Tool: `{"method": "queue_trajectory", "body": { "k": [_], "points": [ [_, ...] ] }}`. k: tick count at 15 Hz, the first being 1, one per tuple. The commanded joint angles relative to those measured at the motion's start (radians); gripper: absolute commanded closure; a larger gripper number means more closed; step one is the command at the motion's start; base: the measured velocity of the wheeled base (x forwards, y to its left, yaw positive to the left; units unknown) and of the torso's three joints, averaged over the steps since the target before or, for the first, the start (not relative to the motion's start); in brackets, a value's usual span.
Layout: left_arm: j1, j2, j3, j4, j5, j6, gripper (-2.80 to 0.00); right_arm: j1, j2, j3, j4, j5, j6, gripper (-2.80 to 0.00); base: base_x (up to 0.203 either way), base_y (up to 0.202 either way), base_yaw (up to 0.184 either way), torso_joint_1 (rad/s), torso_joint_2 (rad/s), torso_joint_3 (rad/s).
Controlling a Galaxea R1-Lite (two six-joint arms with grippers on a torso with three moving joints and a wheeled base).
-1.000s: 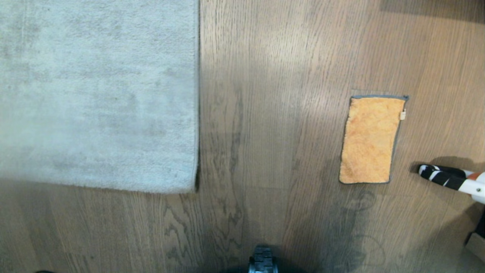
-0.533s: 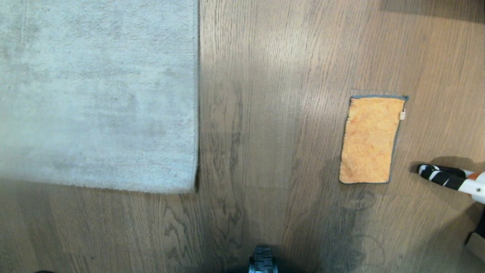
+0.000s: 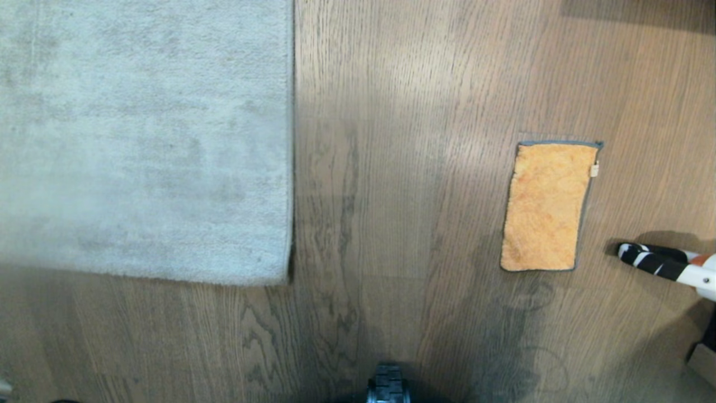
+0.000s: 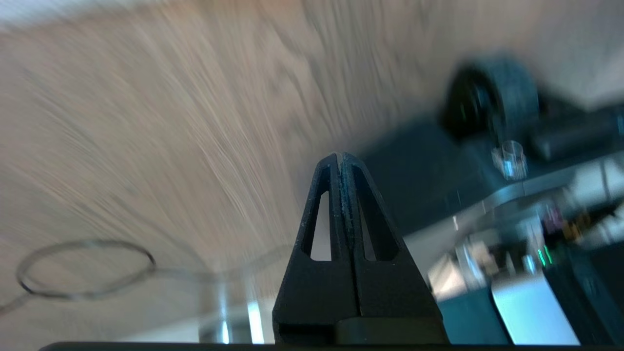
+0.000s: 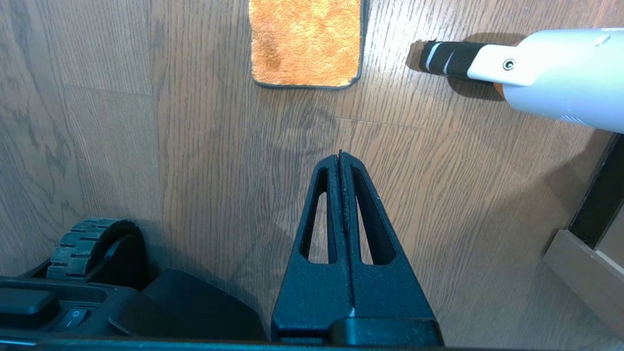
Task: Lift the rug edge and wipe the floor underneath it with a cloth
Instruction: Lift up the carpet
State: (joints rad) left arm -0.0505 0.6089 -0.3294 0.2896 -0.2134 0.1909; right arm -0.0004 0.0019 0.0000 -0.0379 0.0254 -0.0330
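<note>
While both of my claws are pressed together and holding nothing, the task has not truly begun, so the step in hand is the first approach. My left claw [image 4: 341, 158] shows only in its own wrist view, its two black fingers meeting at the tips above blurred wood floor, with a wheel of my base nearby. My right claw [image 5: 340, 156] hangs parked low over the floor [image 3: 403, 168], fingers likewise closed, near my base.

From my head, I see the rug edge [image 3: 291, 168] running straight away from me on my left side, ending in a near corner that lies flat on the grey-brown planks. The cloth [image 3: 545, 207], a small orange fluffy rectangle with grey edging and a white tag, lies flat on the floor to my right, well apart from the rug. Just beside it, further right, lies a white tool with a black-and-white striped tip [image 3: 651, 260].

To do this well, I judge my left claw should open and come in low at the rug's near corner, sliding one finger under the border so it pinches pile and backing together. My right claw should pinch the cloth near its middle, avoiding the striped tool, and only wipe once the edge is held up.
</note>
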Motion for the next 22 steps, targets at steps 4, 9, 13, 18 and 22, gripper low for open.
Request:
{"method": "queue_trajectory", "body": {
  "k": [4, 9, 13, 18, 22],
  "points": [
    [-0.063, 0.329, -0.019, -0.018, 0.067, 0.015, 0.0, 0.0, 0.0, 0.0, 0.0, 0.001, -0.001, 0.0, 0.0, 0.0, 0.0, 0.0, 0.0, 0.0],
    [-0.192, 0.609, -0.041, -0.19, 0.282, -0.016, 0.0, 0.0, 0.0, 0.0, 0.0, 0.001, -0.001, 0.0, 0.0, 0.0, 0.0, 0.0, 0.0, 0.0],
    [-0.392, 0.869, -0.1, -0.337, 0.415, -0.172, 0.0, 0.0, 0.0, 0.0, 0.0, 0.001, -0.001, 0.0, 0.0, 0.0, 0.0, 0.0, 0.0, 0.0],
    [-0.496, 1.062, -0.234, -0.44, 0.634, -0.231, 0.0, 0.0, 0.0, 0.0, -0.002, 0.001, -0.001, 0.0, 0.0, 0.0, 0.0, 0.0, 0.0, 0.0],
    [-0.5, 1.09, -0.234, -0.464, 0.736, -0.222, -2.8, 0.0, 0.0, 0.0, -0.001, 0.0, -0.001, 0.0, 0.0, 0.0, 0.0, 0.0, 0.0, 0.0]
  ]
}}
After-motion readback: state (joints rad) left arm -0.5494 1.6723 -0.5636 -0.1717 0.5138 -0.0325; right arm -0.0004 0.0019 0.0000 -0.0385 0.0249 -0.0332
